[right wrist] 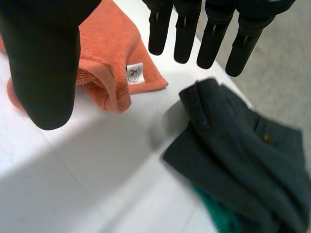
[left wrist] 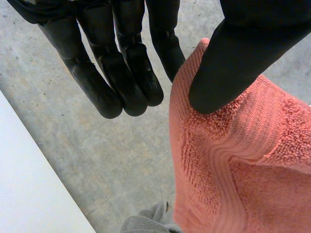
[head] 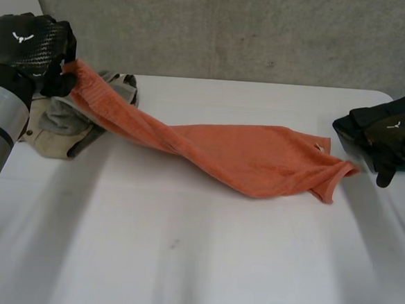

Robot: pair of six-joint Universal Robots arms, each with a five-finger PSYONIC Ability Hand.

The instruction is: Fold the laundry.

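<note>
I'm watching the orange terry towel (head: 257, 159) stretching across the white table (head: 181, 262) from 10 o'clock to 3 o'clock, with open room lying toward 6 o'clock. Its 10 o'clock corner is hanging lifted from my left hand (head: 29, 39), the thumb (left wrist: 233, 63) pinching it, the fingers straight alongside. A grey and beige clothes pile (head: 58, 124) is sitting below that hand. My right hand (head: 388, 134) is hovering slack, fingers straight, near the towel's labelled end, a dark folded garment (right wrist: 233, 145) at its fingertips.

Black left hand (head: 29, 42), white emblem (head: 19, 37), silver-grey wrist (head: 0, 110), right hand (head: 388, 134) seemingly alike
</note>
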